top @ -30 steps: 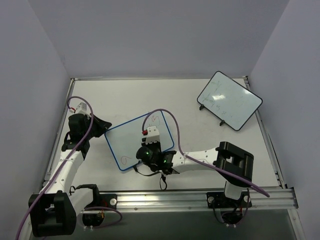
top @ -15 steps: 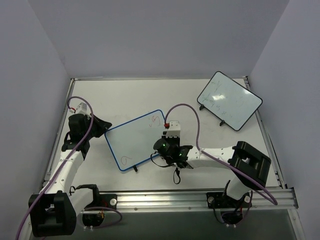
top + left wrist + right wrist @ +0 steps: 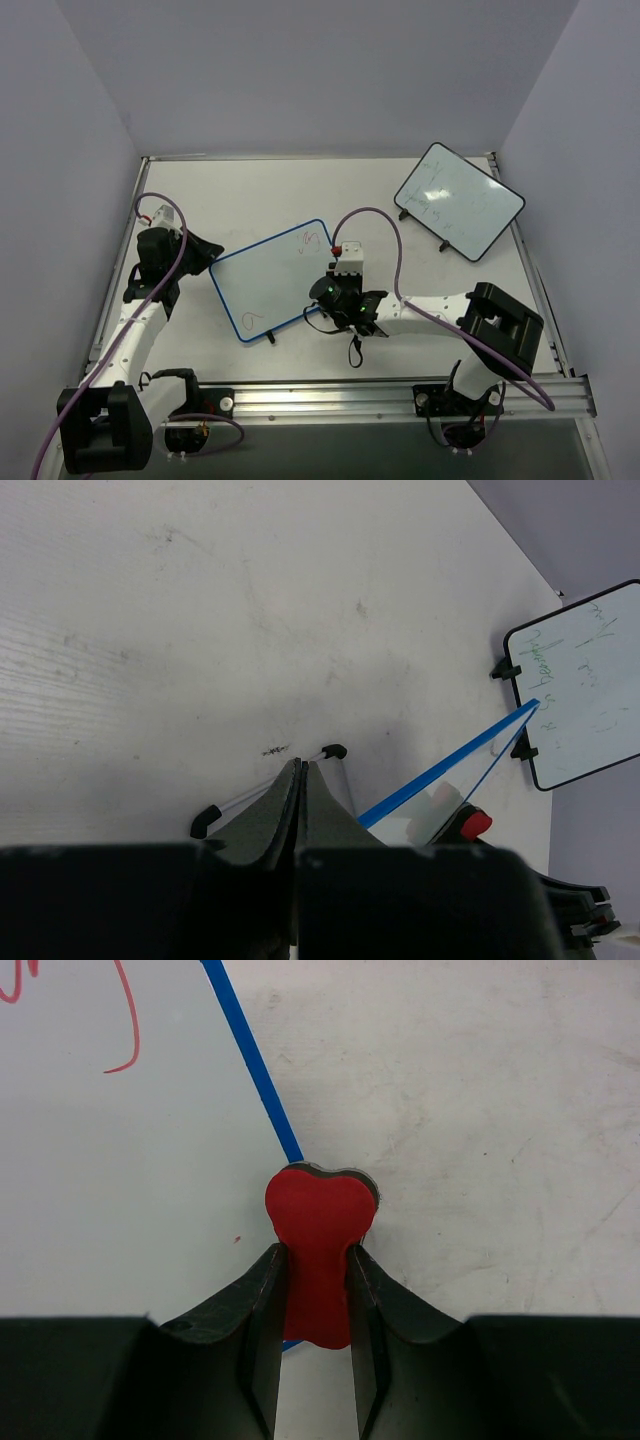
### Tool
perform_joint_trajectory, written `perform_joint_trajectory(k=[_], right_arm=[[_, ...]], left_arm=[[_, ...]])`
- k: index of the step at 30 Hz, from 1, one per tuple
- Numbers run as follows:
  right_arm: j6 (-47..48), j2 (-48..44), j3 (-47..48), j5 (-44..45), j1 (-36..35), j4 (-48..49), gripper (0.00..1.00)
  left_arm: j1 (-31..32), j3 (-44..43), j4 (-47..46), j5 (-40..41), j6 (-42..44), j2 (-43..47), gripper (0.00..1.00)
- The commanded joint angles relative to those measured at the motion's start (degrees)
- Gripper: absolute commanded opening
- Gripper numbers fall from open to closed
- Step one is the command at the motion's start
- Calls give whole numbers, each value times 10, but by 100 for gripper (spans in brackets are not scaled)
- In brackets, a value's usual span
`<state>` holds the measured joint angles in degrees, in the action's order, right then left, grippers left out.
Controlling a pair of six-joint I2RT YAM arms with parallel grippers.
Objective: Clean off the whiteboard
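The whiteboard [image 3: 265, 280] with a blue rim lies tilted in the middle of the table. A red scribble [image 3: 313, 240] sits near its far right corner and another [image 3: 250, 320] near its front corner. My right gripper [image 3: 315, 1255] is shut on a red eraser [image 3: 318, 1215], which presses down on the blue rim [image 3: 250, 1060] at the board's right edge. In the top view this gripper [image 3: 338, 290] sits under its wrist. My left gripper [image 3: 301, 765] is shut, its tips at the board's left corner [image 3: 212, 262] over a black-tipped foot [image 3: 335, 751].
A second whiteboard [image 3: 460, 200] with a black rim and faint green marks stands at the far right, also in the left wrist view as the black-rimmed board [image 3: 585, 680]. A metal rail [image 3: 400, 395] runs along the near edge.
My right gripper has slid with the eraser from the board's lower middle to its right edge, then stayed nearly still. The left arm has not moved.
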<state>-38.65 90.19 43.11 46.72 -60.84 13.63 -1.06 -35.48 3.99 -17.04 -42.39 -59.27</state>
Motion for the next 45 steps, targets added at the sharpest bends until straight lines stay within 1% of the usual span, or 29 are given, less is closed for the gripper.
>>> perform_joint_trajectory(k=[1,6,10,14,16,18,22,29,33,38,41,44,45], right_arm=[[11,0,14,7,-3,29,0],[24,11,28,-24,-9,54,0],[11,23,43,-79,-18,59,0],[-12,-1,32,-110,-22,67,0],[-13,-19,13,-108,-22,72,0],[-10,-42,-4,-81,-17,68,0],[-3,-86,-39,-59,0,87,0],[38,-108,-54,-28,33,131,0],[61,-103,-38,-26,46,146,0],[89,-73,-1,-38,56,145,0],[100,-55,32,-44,56,148,0],[112,-30,60,-51,59,148,0],[121,-21,84,-57,62,144,0]], left_arm=[[4,-2,-21,-10,0,2,2],[4,-4,-21,-9,1,0,2],[4,-3,-22,-11,1,-1,2],[4,-1,-25,-11,-1,0,2],[4,1,-26,-12,-1,0,2],[4,3,-28,-12,-2,1,2],[4,6,-30,-12,-4,4,2],[4,8,-30,-12,-6,7,2],[4,8,-30,-13,-6,9,2],[4,9,-30,-15,-6,11,2],[4,11,-30,-13,-7,12,2],[4,14,-52,-14,-8,11,2],[4,15,-52,-15,-8,12,2]])
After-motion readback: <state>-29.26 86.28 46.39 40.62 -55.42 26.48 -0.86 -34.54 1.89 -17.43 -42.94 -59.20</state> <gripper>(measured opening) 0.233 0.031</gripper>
